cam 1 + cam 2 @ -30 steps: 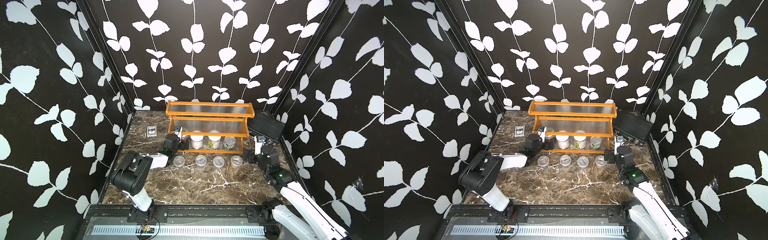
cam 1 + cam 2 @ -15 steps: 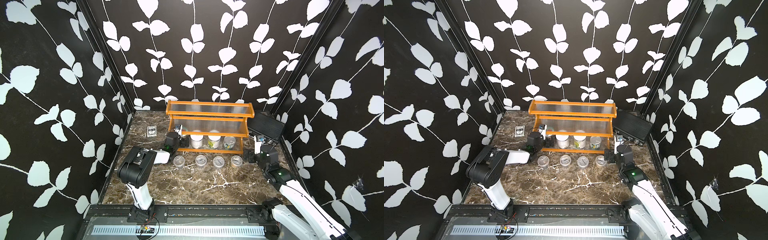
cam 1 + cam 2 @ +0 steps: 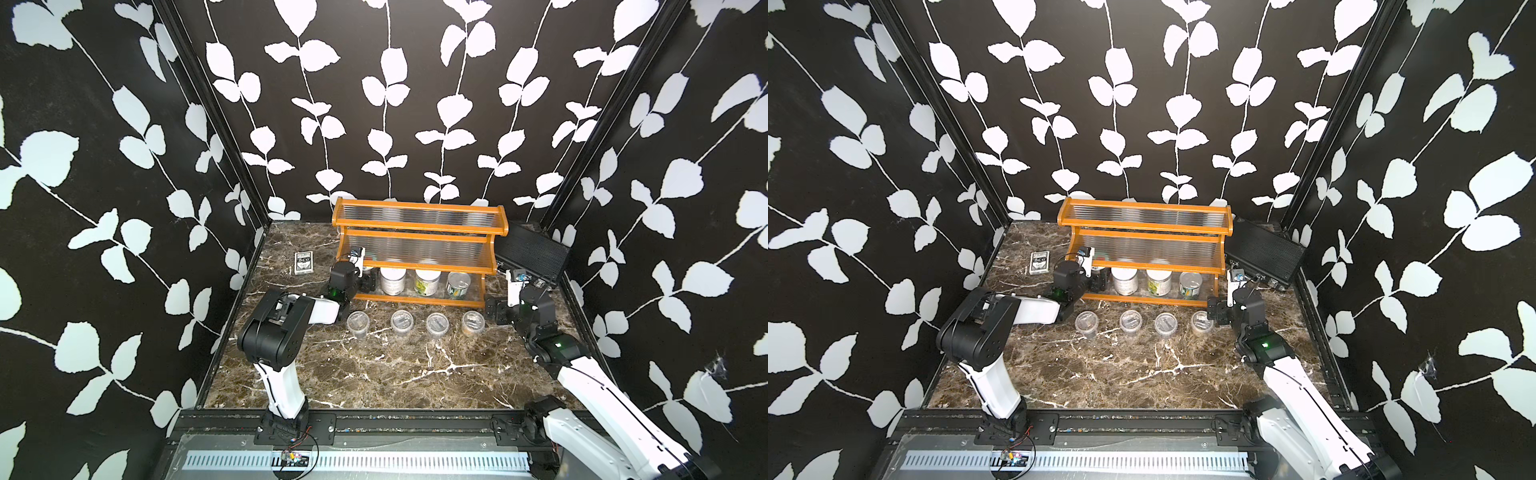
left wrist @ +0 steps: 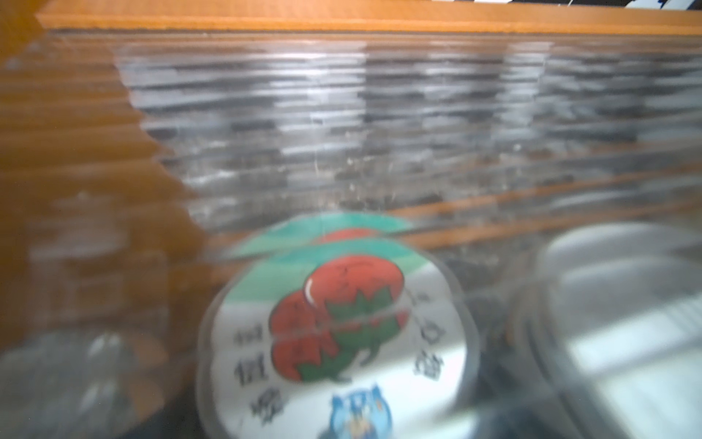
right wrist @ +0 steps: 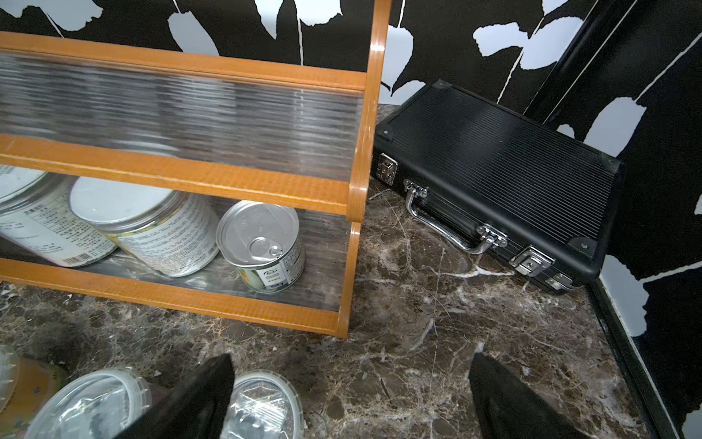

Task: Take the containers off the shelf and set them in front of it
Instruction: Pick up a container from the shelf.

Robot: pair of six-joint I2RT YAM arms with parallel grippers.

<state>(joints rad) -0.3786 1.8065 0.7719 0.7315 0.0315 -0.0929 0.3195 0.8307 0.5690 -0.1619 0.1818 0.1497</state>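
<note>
The orange-brown shelf (image 3: 419,226) (image 3: 1144,216) stands at the back. On its bottom tier are a white-lidded jar (image 3: 392,280), a second labelled jar (image 3: 427,282) (image 5: 152,232) and a pull-tab tin (image 3: 458,284) (image 5: 262,247). My left gripper (image 3: 368,282) (image 3: 1096,280) reaches into that tier's left end. A tomato-lidded jar (image 4: 338,334) sits blurred right under its camera, and no fingers show there. Several clear lidded cups (image 3: 402,322) (image 3: 1130,321) stand in a row before the shelf. My right gripper (image 3: 496,309) (image 5: 351,399) hangs open beside the rightmost cup (image 3: 473,322) (image 5: 266,406).
A flat card box marked BCG (image 3: 303,263) lies left of the shelf. A black ribbed case (image 3: 532,255) (image 5: 494,182) lies flat in the back right corner, close behind my right arm. Black walls enclose the marble floor (image 3: 374,370) on three sides.
My left arm has pushed forward, and its gripper has gone deeper into the bottom tier's left end. The right arm has hardly moved.
</note>
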